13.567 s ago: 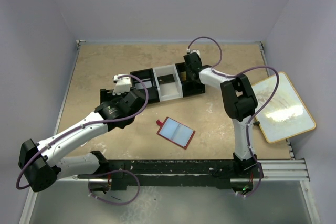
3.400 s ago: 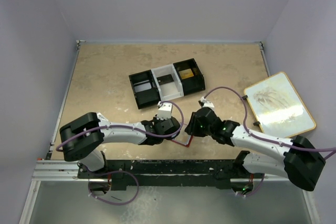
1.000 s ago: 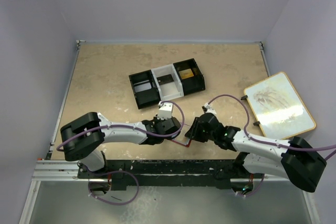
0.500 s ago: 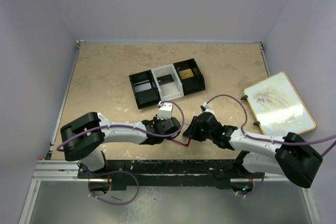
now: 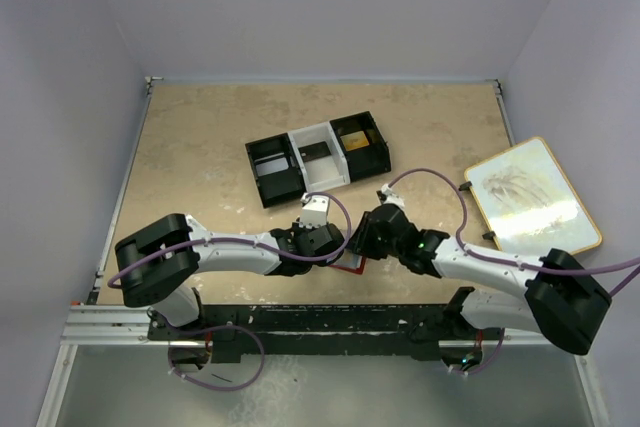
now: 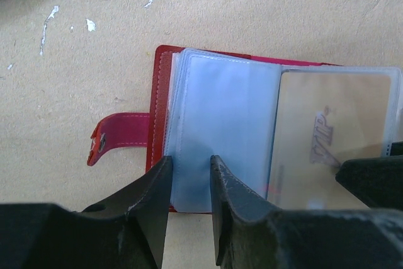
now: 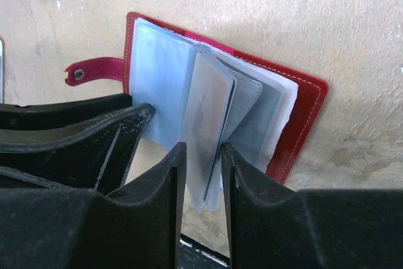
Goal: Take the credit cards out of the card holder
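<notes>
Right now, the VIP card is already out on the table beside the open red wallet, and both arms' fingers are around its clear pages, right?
Not quite. The VIP card is not on the table: it sits inside a clear page of the open red wallet, as the left wrist view shows. The left fingers and right fingers are around its clear pages.

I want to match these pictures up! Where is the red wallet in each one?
Top view: the red wallet is low in the middle, mostly covered, with only a red edge showing.
Left wrist view: the wallet lies open across the middle.
Right wrist view: the wallet is upper middle, with its pages fanned up.
Shared landmark: the red snap strap sticks out on its left in both wrist views. It is hidden from above.
</notes>
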Robot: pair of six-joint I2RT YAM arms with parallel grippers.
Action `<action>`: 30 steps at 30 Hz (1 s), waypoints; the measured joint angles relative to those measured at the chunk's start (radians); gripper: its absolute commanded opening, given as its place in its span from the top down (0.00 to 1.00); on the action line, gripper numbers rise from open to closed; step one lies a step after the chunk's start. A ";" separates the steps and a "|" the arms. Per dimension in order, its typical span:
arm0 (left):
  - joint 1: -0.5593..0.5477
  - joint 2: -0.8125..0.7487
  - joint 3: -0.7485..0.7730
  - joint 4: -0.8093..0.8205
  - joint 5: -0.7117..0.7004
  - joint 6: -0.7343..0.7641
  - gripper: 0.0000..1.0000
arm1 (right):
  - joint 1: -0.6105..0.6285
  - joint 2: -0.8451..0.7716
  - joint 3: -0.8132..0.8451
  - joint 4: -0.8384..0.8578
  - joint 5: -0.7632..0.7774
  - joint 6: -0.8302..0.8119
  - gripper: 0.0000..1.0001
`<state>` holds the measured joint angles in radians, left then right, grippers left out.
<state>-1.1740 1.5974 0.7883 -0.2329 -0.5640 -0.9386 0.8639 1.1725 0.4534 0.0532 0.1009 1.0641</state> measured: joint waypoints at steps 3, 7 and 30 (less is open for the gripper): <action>0.000 0.000 0.000 0.000 0.000 0.000 0.73 | 0.000 0.006 0.024 -0.021 0.016 -0.015 0.68; 0.000 0.000 0.000 0.000 0.000 0.007 0.73 | 0.000 0.021 0.059 -0.084 0.039 -0.039 0.68; -0.005 0.008 0.006 -0.005 -0.006 0.015 0.75 | 0.002 0.040 0.121 -0.149 0.034 -0.118 0.66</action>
<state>-1.1786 1.6058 0.7948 -0.2375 -0.5705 -0.9234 0.8658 1.2125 0.5739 -0.0956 0.1345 0.9459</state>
